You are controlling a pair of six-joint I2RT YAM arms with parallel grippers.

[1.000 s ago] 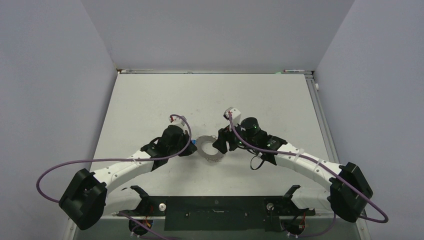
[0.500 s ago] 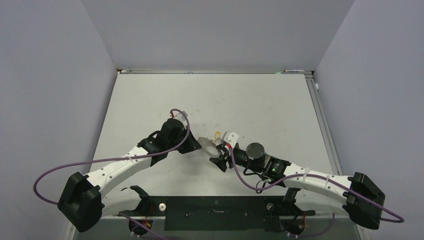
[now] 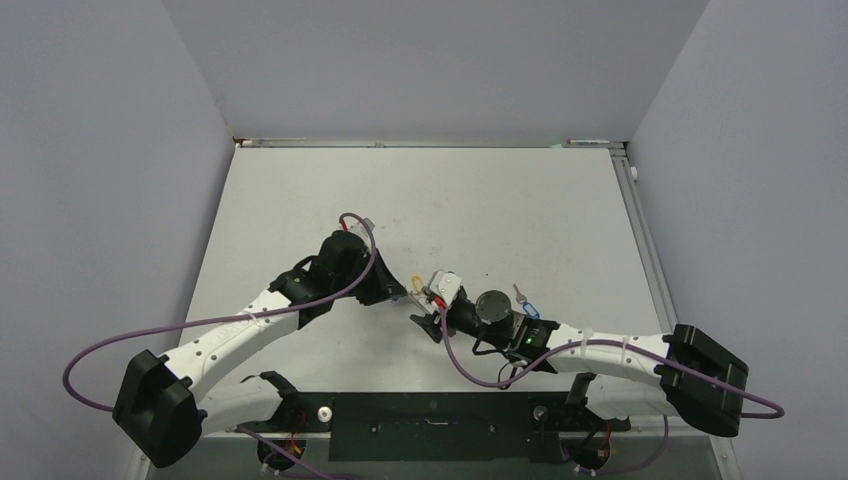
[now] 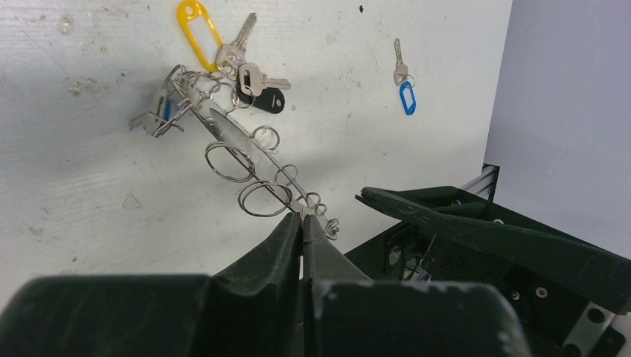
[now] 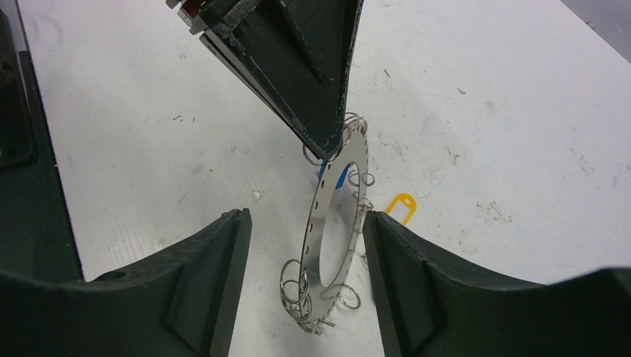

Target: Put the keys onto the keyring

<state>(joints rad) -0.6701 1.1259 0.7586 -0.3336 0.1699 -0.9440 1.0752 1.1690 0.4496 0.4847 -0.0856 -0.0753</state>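
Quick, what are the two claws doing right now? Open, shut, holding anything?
Left gripper: shut on the rim of the keyring.
Right gripper: open, one finger on either side of the keyring.

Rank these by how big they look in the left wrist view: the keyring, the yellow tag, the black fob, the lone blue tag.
1. keyring
2. yellow tag
3. black fob
4. lone blue tag
The yellow tag and black fob look close in size, so that pair is unsure.

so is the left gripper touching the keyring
Touching. In the left wrist view the left gripper is shut on the near rim of the keyring, pinching it between its fingertips.
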